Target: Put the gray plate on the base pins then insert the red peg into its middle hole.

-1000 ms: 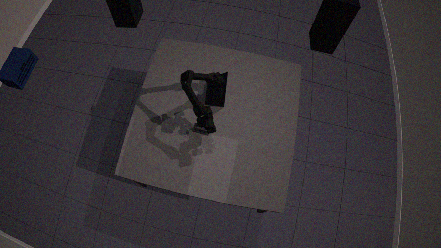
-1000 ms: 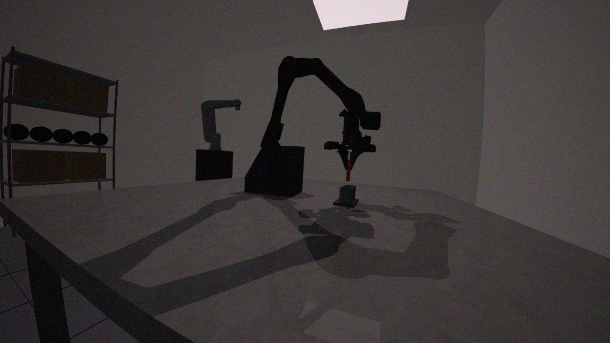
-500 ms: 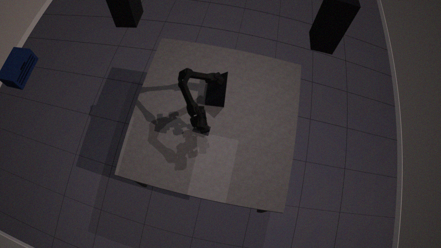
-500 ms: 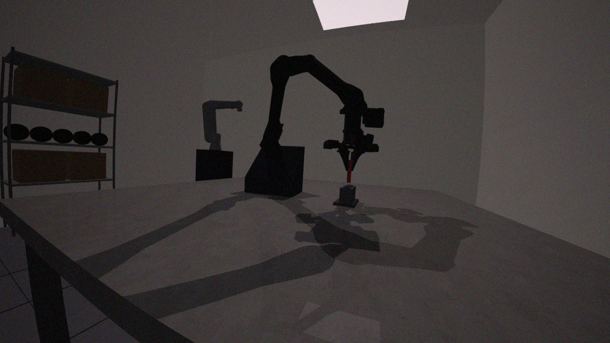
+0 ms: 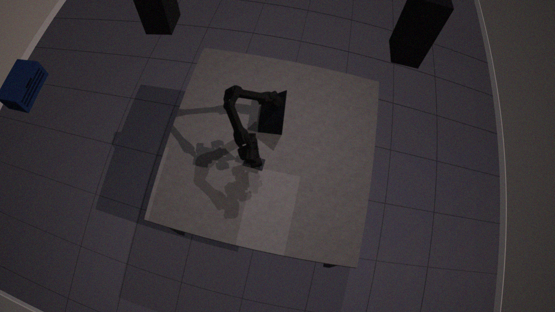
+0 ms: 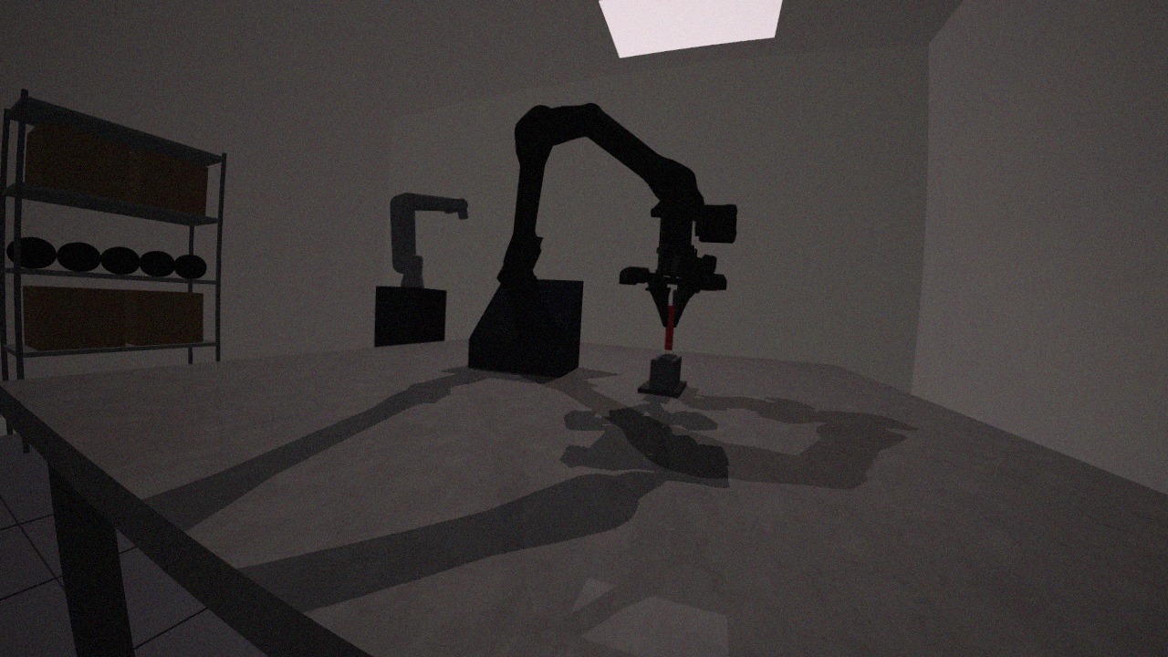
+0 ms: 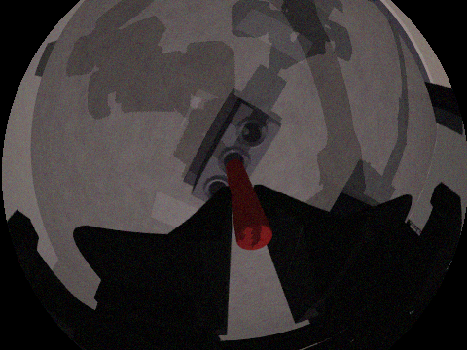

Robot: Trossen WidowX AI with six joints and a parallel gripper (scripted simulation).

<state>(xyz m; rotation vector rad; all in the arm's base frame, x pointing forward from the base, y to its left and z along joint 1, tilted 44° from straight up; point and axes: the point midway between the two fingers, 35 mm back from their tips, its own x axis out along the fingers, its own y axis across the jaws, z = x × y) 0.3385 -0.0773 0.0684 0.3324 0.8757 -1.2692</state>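
The gray plate (image 6: 665, 372) (image 7: 265, 143), block-like with three round holes on top, sits level on the dark flat base (image 6: 660, 391). My gripper (image 6: 669, 321) (image 7: 241, 192) points down above it, shut on the red peg (image 6: 669, 335) (image 7: 245, 209). The peg hangs roughly upright. In the exterior view its lower end is a small gap above the plate's top. In the wrist view that end overlaps the middle hole, between the two outer holes. In the top view the arm hides the fingertips, the peg and most of the plate. The base's pins cannot be made out.
The dark box (image 5: 270, 121) (image 6: 530, 330) under the arm's foot stands on the tabletop (image 5: 329, 155) behind the plate. Arm shadows fall across the tabletop. A shelf (image 6: 114, 203) and a second arm (image 6: 404, 236) are farther off in the room.
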